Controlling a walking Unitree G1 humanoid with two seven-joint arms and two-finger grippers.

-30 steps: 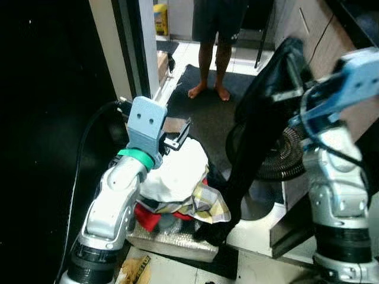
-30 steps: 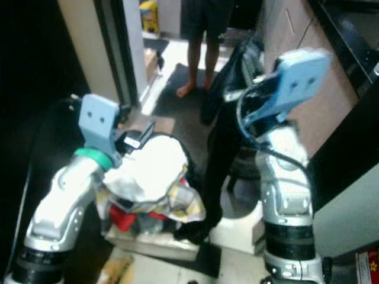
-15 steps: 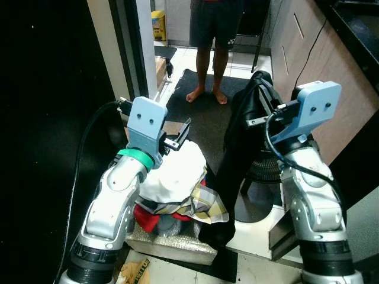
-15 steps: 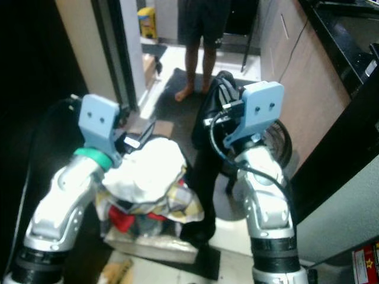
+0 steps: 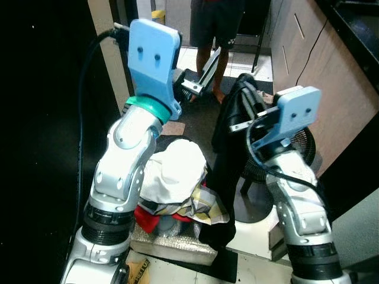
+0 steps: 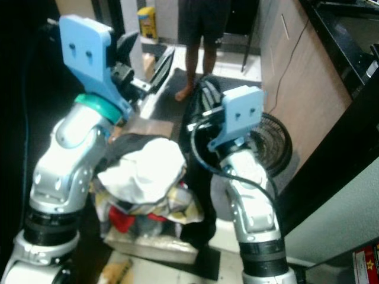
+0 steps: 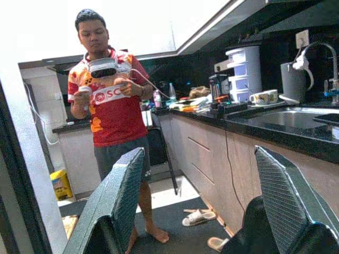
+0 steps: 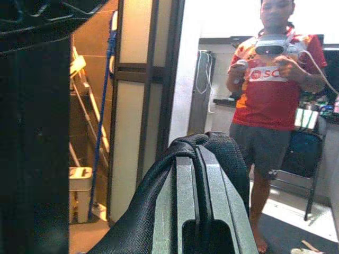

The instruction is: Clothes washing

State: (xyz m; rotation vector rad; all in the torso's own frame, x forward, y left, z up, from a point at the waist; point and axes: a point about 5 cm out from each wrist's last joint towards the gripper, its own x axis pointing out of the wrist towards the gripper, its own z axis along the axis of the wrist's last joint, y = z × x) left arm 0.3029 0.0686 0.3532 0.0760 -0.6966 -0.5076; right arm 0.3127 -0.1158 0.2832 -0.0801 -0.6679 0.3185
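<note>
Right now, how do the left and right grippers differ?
The left gripper is open, its fingers spread and holding nothing; the right gripper is shut on the black garment, which drapes over its fingers. The left gripper is raised above the laundry pile; the right gripper sits lower, beside the pile, with the garment hanging down from it. Both point toward the person standing ahead.

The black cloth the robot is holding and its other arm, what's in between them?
A heap of laundry, topped by a white garment, sits between the left arm and the black cloth hanging from the right tool, in both eye views.
</note>
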